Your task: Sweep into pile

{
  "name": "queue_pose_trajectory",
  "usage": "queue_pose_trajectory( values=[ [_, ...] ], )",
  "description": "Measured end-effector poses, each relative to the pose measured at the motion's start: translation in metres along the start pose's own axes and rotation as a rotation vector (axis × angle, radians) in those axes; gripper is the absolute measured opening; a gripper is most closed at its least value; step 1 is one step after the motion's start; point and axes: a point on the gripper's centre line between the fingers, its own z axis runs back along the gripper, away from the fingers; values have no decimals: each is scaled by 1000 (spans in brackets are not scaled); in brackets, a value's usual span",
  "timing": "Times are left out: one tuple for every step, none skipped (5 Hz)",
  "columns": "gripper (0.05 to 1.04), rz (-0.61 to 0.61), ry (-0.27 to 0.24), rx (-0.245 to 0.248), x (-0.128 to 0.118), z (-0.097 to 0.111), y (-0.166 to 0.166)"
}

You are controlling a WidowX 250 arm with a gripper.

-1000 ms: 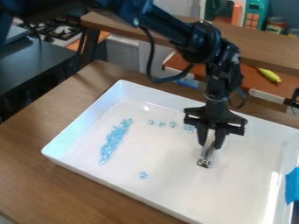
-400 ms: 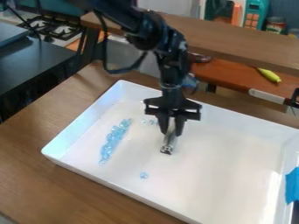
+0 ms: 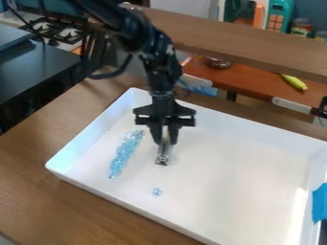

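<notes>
Blue beads [image 3: 125, 153] are lying in a slanting line inside the tray [image 3: 243, 172], which is probably preventing spills. The hand [image 3: 165, 139] is gripping a metal scraper [image 3: 163, 155] tip-down beside the line, presumably for pushing; one loose bead [image 3: 157, 191] is sitting apart.

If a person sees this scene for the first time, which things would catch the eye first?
Probably the large white tray on the wooden table, with the black end effector over it, holding a shiny tool. Next, the strip of pale blue beads left of the tool in the picture, and one lone bead nearer the camera.
</notes>
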Motion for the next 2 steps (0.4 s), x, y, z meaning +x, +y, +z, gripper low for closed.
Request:
queue_pose_trajectory(
  values=[
    [328,97,-6,17,-1,1,17],
    [328,172,-13,48,-3,2,26]
  ],
)
